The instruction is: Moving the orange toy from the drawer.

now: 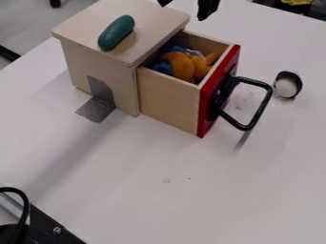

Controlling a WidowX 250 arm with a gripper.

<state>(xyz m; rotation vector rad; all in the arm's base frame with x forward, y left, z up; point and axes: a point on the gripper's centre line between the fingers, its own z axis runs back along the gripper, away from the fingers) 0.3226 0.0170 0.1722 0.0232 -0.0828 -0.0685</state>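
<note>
Camera view puts the orange toy (pixel 181 66) in front of you inside the pulled-out wooden drawer (pixel 168 100), below its rim. You have a blue item (pixel 163 68) beside it in the same compartment, and a thin white loop at the toy's upper part. The drawer's red front (pixel 205 112) faces right and carries a black handle (pixel 259 110) that sticks out over the table (pixel 191 200). To the left, you see the wooden box (pixel 96 62) that the drawer slides out of, with a green oblong object (pixel 117 32) lying on its top. A grey strip (pixel 96 110) runs from the box's side down onto the table. Your tool (pixel 185 10) is at the top edge, above and behind the drawer, released, its two fingers apart. Right of the handle you find a small black cup with a pale inside (pixel 287 85); at the lower left, a black cable (pixel 25 202).
</note>
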